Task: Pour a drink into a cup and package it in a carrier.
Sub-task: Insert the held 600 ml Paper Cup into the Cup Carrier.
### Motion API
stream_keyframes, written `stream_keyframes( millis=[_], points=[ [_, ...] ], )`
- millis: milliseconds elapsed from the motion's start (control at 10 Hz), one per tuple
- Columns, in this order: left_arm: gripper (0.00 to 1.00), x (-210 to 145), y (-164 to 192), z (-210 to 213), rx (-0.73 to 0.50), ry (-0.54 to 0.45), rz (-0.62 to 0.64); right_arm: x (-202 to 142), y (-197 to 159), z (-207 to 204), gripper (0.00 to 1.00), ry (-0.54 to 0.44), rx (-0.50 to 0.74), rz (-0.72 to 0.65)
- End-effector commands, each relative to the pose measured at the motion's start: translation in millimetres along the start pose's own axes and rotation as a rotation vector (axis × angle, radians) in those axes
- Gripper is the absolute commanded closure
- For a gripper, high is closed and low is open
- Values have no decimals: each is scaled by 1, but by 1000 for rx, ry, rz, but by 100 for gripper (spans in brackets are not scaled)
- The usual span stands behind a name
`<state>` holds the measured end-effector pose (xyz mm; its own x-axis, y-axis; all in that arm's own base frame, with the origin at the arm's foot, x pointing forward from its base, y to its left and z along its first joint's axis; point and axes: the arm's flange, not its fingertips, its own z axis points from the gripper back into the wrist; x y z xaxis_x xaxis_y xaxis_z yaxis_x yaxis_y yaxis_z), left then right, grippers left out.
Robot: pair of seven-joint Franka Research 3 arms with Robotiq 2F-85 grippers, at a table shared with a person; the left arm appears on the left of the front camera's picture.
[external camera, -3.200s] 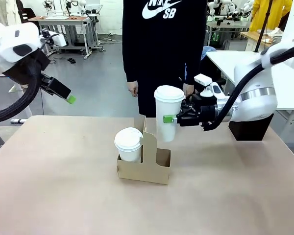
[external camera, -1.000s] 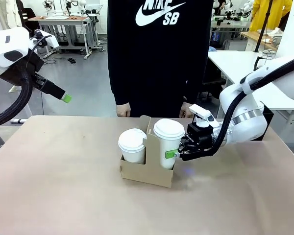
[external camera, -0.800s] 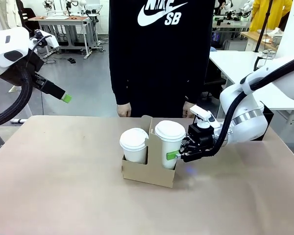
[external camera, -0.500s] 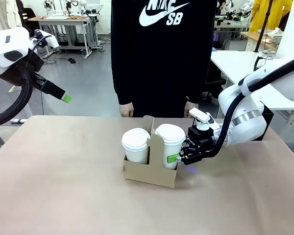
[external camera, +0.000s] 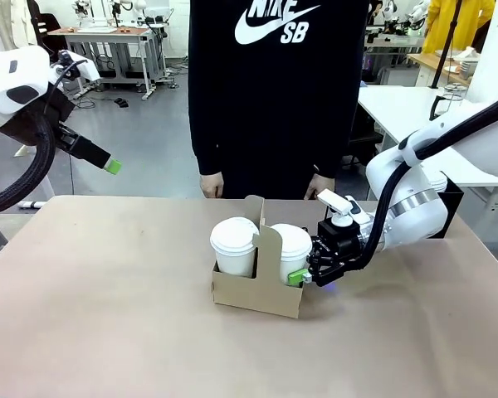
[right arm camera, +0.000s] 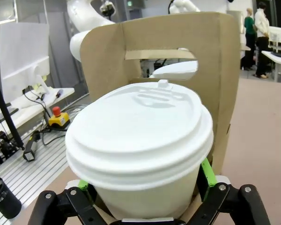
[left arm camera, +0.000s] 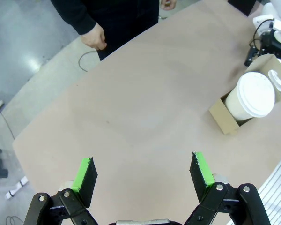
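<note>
The right arm reaches low across the bench (external camera: 108,315), its fingers (external camera: 297,277) flanking the lidded white paper cup (external camera: 292,251) (seated in the brown cardboard carrier (external camera: 256,290)); whether they grip it, I cannot tell. The left gripper (left arm camera: 143,171) hovers high, fingers spread, empty.

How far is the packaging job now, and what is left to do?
Nearly done. Both lidded cups sit in the carrier: one on the left, and the cup just lowered into the right hole. In hand: the right gripper is at that cup, its green pads beside the wall, apparently letting go. Left: draw the right arm back. The left gripper hangs open, away from the table.
</note>
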<state>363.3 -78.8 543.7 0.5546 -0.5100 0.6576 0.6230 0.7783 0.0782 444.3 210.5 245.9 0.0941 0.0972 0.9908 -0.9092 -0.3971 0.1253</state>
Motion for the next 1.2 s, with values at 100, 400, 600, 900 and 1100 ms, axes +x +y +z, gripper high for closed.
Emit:
stream_keyframes(
  millis=[100,400,600,900,1100],
  points=[
    [0,-1,-2,2,1,5,11,27,13,15,0,66,-31,-33],
    [0,-1,-2,2,1,5,11,38,24,30,0,105,-80,-95],
    [0,-1,-2,2,1,5,11,40,35,41,0,145,-131,-142],
    [0,-1,-2,2,1,5,11,64,77,72,0,248,-340,-167],
    [0,-1,-2,2,1,5,11,105,131,88,0,364,-595,-261]
  ],
)
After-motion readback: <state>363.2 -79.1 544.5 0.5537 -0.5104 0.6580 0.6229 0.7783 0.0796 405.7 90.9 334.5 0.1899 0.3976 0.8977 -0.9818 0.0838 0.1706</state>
